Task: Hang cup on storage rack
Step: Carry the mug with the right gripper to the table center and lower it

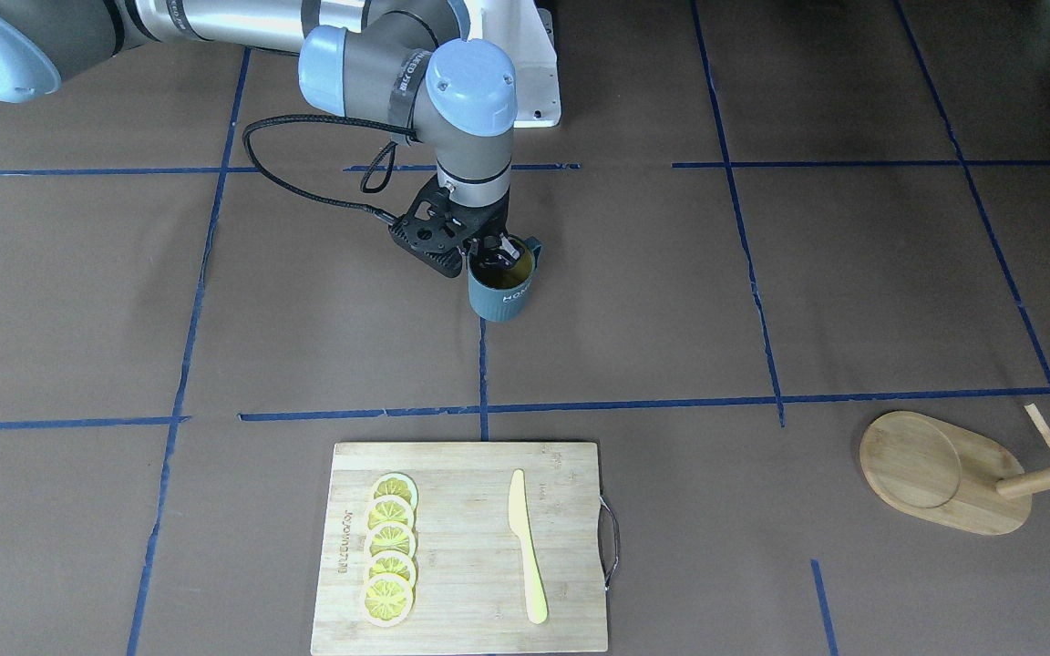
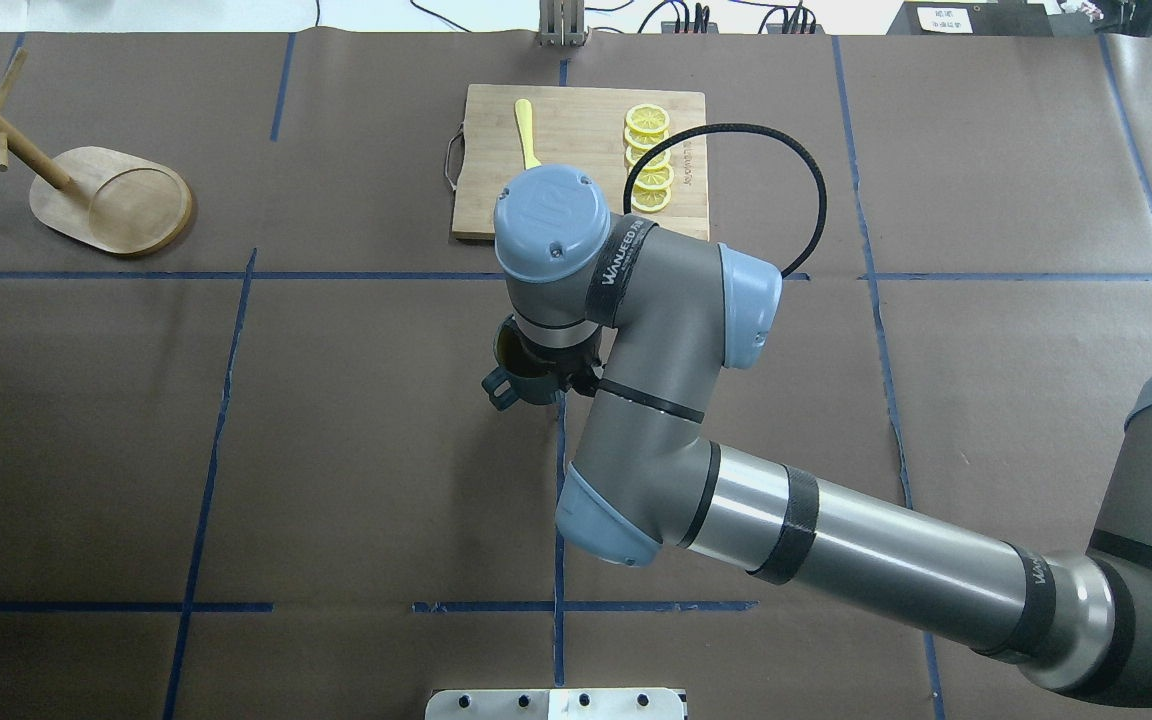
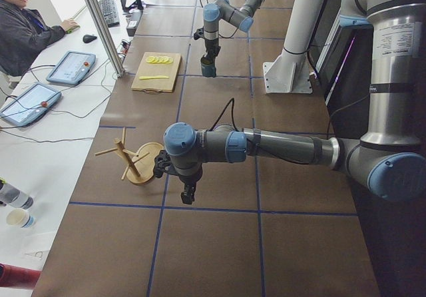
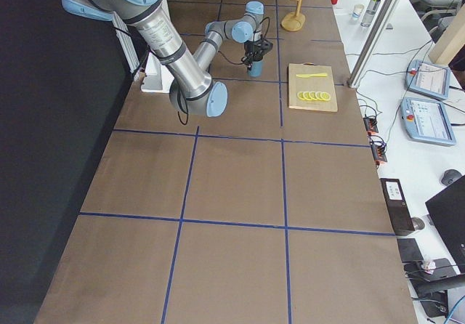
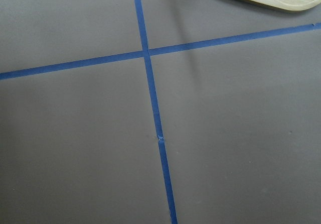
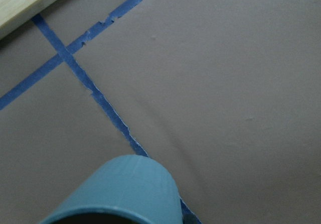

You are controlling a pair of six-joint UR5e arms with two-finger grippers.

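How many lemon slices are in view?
5 lemon slices, overlapping in one row on the cutting board, on the side away from its metal handle, alongside the yellow knife. None appears hidden.

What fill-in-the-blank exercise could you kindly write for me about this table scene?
1. The gripper at the rim of the dark teal ribbed mug belongs to the robot's ___ arm.
2. ___ lemon slices lie on the rectangular bamboo cutting board beside the yellow knife.
3. The light bamboo mug rack currently holds ___ mugs.
Missing words: right; five; no.

Overhead, front-facing — opposed across table [image 1: 671, 301]
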